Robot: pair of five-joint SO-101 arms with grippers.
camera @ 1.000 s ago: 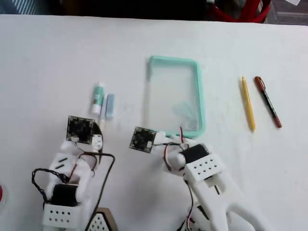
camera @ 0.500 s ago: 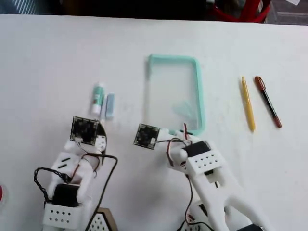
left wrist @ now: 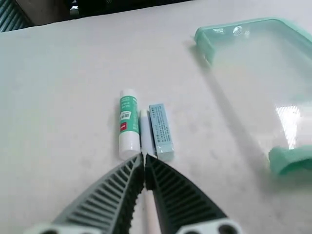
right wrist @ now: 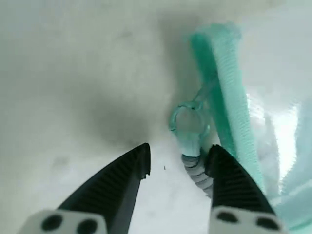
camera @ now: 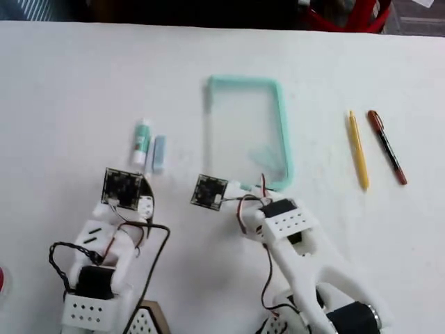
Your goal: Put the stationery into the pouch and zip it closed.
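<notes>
- We see the left pincer (left wrist: 144, 157) with its two fingers pressed together, tips touching and nothing clearly gripped. It sits just short of the near ends of the glue stick (left wrist: 126, 124) and the blue eraser (left wrist: 160, 130).
- A slim white stick (left wrist: 144, 127) lies between those two and runs on under the closed fingers.
- The right pincer (right wrist: 180, 151) is spread wide and holds nothing. The clear, ring-shaped zip pull (right wrist: 189, 123) lies between its tips, closer to one finger.
- The pouch (camera: 281, 129), clear with a teal zip edge, lies flat in the middle of the white surface (camera: 69, 76), with the right arm at its near corner.
- A yellow pen (camera: 358, 149) and a red-brown marker (camera: 386, 147) lie side by side, well apart from the pouch on its right.
</notes>
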